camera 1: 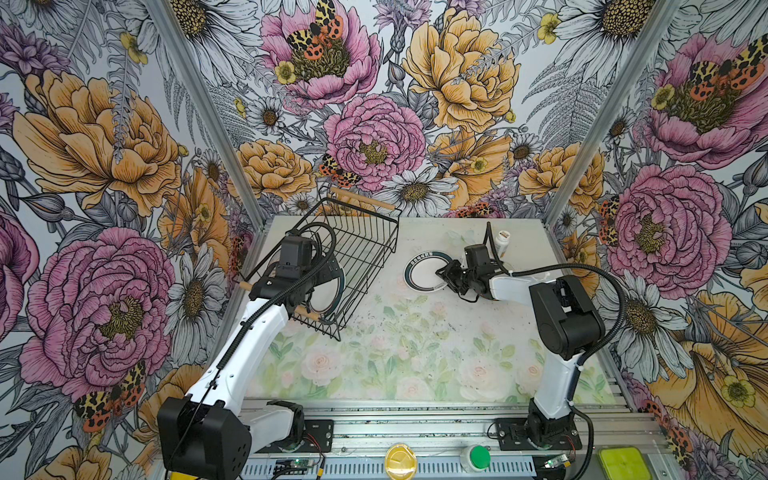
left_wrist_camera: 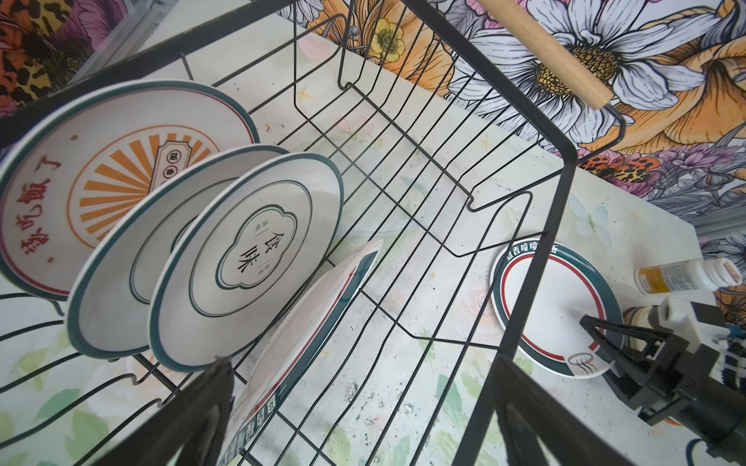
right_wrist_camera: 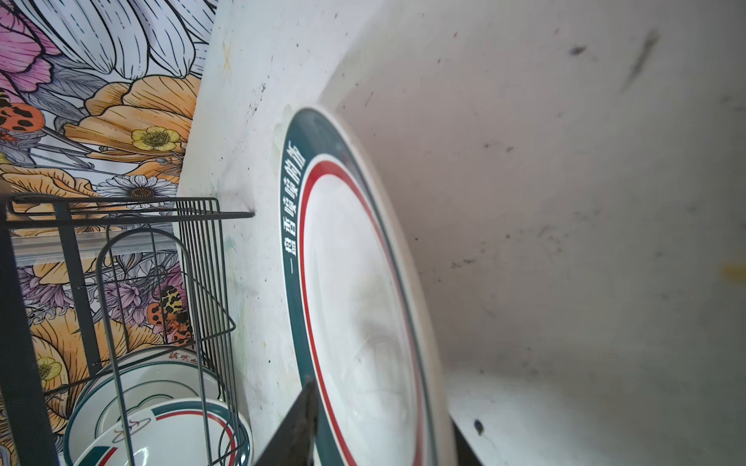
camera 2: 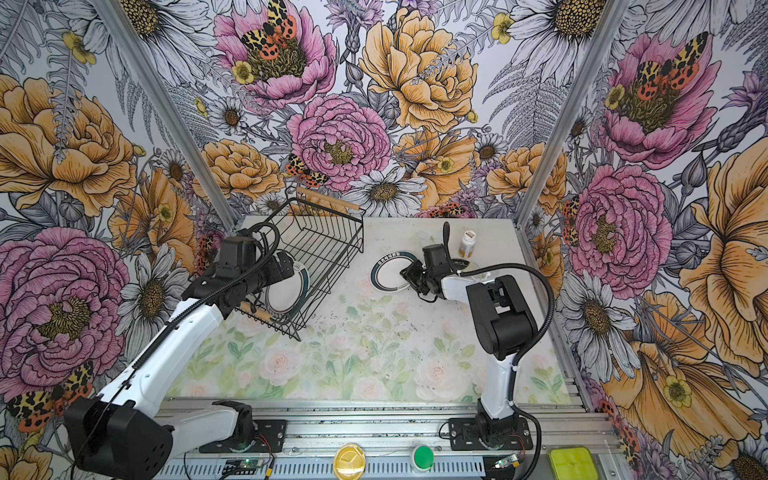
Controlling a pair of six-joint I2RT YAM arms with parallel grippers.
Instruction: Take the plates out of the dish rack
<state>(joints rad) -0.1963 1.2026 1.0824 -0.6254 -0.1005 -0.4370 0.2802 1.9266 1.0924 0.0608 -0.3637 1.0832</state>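
**A:** What takes up the most room?

**B:** The table (camera 1: 415, 353). Next is the rack (camera 1: 374, 245) at its far left, set askew, with a wooden handle at each end.

**A:** And the plates?

**B:** In both top views the left arm (camera 1: 257, 328) covers the rack's near end, so little more than one green rim shows. The left wrist view shows the racked plates (left_wrist_camera: 250, 258). Four stand on edge at that near end, from a sunburst plate (left_wrist_camera: 80, 181) to a leaning plate (left_wrist_camera: 319, 318) tilted low onto the wires.

**A:** Are any out of the rack?

**B:** One. The table plate (camera 1: 424, 272) lies flat on the table, right of the rack and apart from it. The right wrist view shows its green and red bands and lettering up close. In the left wrist view a rack post crosses in front of it.

**A:** What about the grippers?

**B:** The left gripper (left_wrist_camera: 361, 363) hangs over the rack's near end above the leaning plate, fingers spread wide and holding nothing. The right gripper (camera 1: 444, 276) sits at the table plate's right rim, jaws parted astride it. The left wrist view shows that gap, and in the top views the gripper's own body hides it. I cannot tell whether a pad touches the plate.

**A:** Is there anything smaller?

**B:** A bottle (camera 1: 503, 241) stands upright at the far right, near the table plate. The right arm's cable (camera 1: 492, 245) runs just beside it.
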